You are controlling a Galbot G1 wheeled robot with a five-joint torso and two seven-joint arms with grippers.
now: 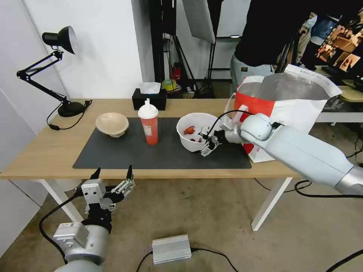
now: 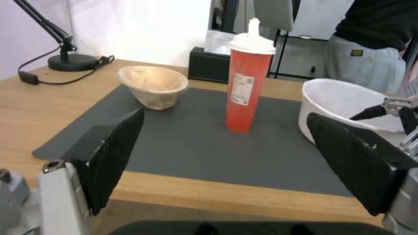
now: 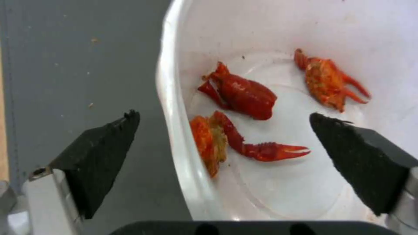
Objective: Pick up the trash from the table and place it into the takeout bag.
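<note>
Nothing bagged yet: white bowl [image 1: 194, 130], red cup [image 1: 148, 124] and beige bowl [image 1: 112, 124] all sit on the table's [image 1: 38, 151] mat. My right gripper [image 1: 208, 142] straddles the white bowl's rim, fingers apart. Left gripper [image 1: 112, 176] is held open in front of the table edge. Takeout bag [image 1: 298, 105] stands open at the right.

Staged studio or lab space, not home. Evidence: softbox reflector [image 1: 199, 19] on light stands [image 1: 180, 56] behind table [image 1: 41, 151], bare concrete floor [image 1: 211, 211] with loose cables, metal power box [image 1: 171, 248] on floor, plain white wall, cluttered gear at back right.
</note>
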